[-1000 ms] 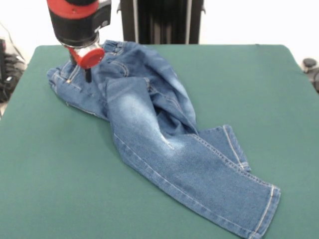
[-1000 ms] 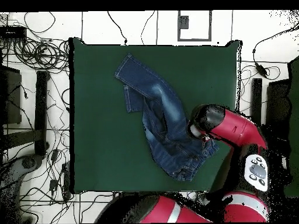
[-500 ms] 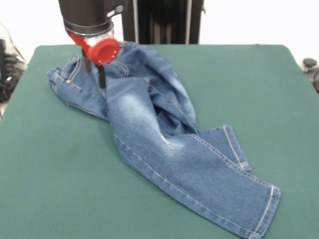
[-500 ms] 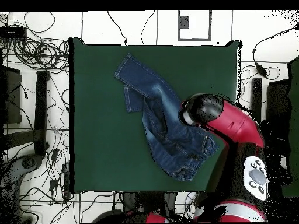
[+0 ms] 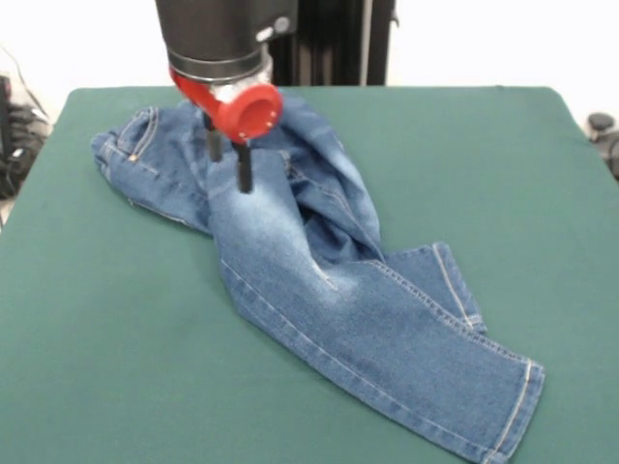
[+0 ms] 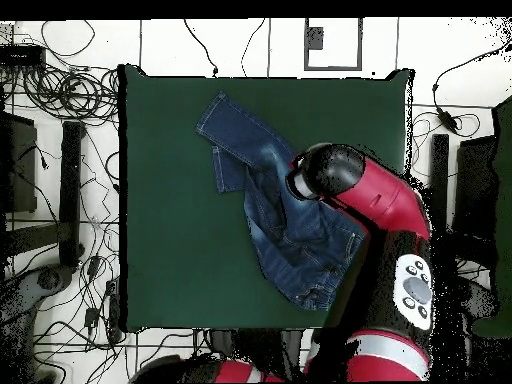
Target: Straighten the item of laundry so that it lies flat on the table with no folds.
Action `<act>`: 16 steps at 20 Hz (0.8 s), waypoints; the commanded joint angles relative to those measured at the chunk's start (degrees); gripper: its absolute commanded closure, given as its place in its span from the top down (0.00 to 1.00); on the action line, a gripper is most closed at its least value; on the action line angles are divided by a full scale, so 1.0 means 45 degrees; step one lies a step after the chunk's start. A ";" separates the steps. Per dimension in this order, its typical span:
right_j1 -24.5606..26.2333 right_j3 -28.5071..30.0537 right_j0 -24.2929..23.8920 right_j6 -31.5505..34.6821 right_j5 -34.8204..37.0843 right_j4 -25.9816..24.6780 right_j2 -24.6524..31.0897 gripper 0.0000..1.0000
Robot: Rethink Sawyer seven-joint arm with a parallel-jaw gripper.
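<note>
Jeans (image 5: 319, 280) lie crumpled on the green table (image 5: 542, 174) in the front view, running from the far left toward the near right. The waistband end sits bunched at the far left, near the table's far edge, with pale stitching showing on its outer side. One leg stretches out flat toward the near right corner, its hem close to the table's near edge. The other leg is folded beneath it, and only its cuff peeks out to the right of the long leg, about halfway along. Faded whitish patches mark the upper leg and the thigh.

Above the upper part of the jeans hangs the gripper (image 5: 229, 157), below a black cylinder and a red collar. Its two dark fingers (image 5: 246, 167) point down with a wide gap between them, and nothing is caught in that gap. The tips are over the denim just right of the waistband bunch; whether they touch the cloth cannot be told.

Seen from overhead, the jeans (image 6: 262, 170) lie diagonally across the middle of the table (image 6: 160, 250). The red arm's round end covers their right side, hiding the gripper itself.
</note>
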 commanded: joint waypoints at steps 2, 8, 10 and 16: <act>0.1521 0.0156 0.1067 0.4633 -0.0978 0.1982 0.1671 1.00; 0.1697 0.0289 0.1858 0.6111 -0.1137 0.3461 0.1195 1.00; 0.1955 -0.0004 0.2138 0.6481 -0.1324 0.3662 0.0887 1.00; 0.2952 -0.0873 0.2320 0.6982 -0.1778 0.4041 0.0785 1.00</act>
